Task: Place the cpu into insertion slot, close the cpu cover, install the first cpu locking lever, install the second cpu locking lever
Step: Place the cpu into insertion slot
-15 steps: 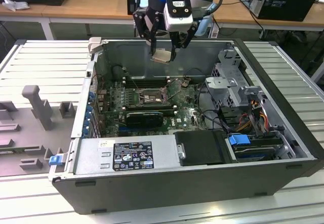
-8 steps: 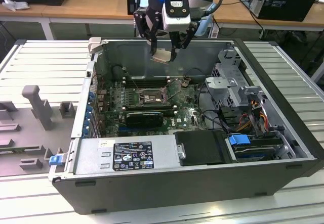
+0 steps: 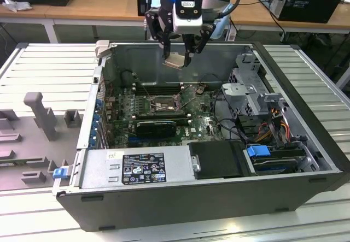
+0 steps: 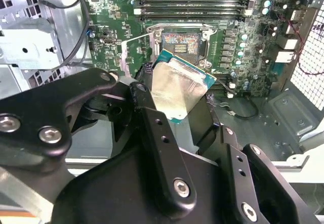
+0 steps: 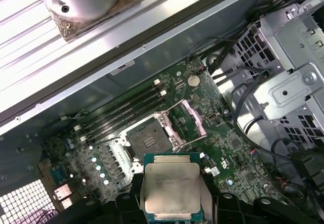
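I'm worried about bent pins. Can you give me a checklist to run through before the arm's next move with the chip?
1. Small square silver-faced cpu gripped in the black claw: ok.
2. Square black insertion slot bare, nothing lying in it: ok.
3. Thin silvery metal cpu cover swung open, off the slot: ok.
4. Cpu squared up with the slot: cannot tell.
5. Cpu seated: not ok, it hangs above the green motherboard.

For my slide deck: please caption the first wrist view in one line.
Gripper holds the cpu over the green motherboard; the insertion slot lies open, its cpu cover raised.
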You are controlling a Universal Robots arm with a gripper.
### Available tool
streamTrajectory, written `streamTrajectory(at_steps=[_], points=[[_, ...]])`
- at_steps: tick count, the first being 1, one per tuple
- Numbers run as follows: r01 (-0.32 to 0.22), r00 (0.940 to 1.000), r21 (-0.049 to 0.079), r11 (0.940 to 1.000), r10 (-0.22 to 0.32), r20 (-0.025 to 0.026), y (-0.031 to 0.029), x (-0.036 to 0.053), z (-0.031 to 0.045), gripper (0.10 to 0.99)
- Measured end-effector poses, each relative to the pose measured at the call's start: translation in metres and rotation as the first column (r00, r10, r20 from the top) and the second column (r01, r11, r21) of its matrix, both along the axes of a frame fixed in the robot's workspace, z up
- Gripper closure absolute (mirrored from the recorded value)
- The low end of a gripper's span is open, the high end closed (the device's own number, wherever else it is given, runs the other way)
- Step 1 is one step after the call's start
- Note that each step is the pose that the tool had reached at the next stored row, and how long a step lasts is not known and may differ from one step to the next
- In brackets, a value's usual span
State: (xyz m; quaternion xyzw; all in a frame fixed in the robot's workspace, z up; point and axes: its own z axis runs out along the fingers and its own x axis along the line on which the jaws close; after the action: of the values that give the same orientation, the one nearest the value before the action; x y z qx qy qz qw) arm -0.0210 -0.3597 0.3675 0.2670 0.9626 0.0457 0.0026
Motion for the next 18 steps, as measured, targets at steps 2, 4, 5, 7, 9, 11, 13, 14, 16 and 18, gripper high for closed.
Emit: streamTrajectory(at_steps=[2, 4, 5, 7, 9, 11, 13, 14, 16, 18], points=[[0.012, 0.9999, 0.000, 0.9999, -0.012, 0.0000, 0.0000, 0.0000, 0.0000, 0.561], [0.023, 0.9997, 0.000, 0.9997, -0.023, 0.0000, 0.0000, 0.0000, 0.0000, 0.561], [0.028, 0.9996, 0.000, 0.9996, -0.028, 0.0000, 0.0000, 0.0000, 0.0000, 0.561], [0.042, 0.9991, 0.000, 0.9991, -0.042, 0.0000, 0.0000, 0.0000, 0.0000, 0.561], [0.065, 0.9979, 0.000, 0.9979, -0.065, 0.0000, 0.0000, 0.0000, -0.0001, 0.561], [0.078, 0.9969, 0.000, 0.9969, -0.078, 0.0000, 0.0000, 0.0000, -0.0001, 0.561], [0.098, 0.9952, 0.000, 0.9952, -0.098, 0.0000, 0.0000, 0.0000, -0.0002, 0.561], [0.104, 0.9946, 0.000, 0.9946, -0.104, 0.0000, 0.0000, 0.0000, -0.0002, 0.561], [0.120, 0.9927, 0.000, 0.9927, -0.120, 0.0000, 0.0000, 0.0000, -0.0003, 0.561], [0.134, 0.9910, 0.000, 0.9910, -0.134, 0.0000, 0.0000, 0.0000, -0.0004, 0.561]])
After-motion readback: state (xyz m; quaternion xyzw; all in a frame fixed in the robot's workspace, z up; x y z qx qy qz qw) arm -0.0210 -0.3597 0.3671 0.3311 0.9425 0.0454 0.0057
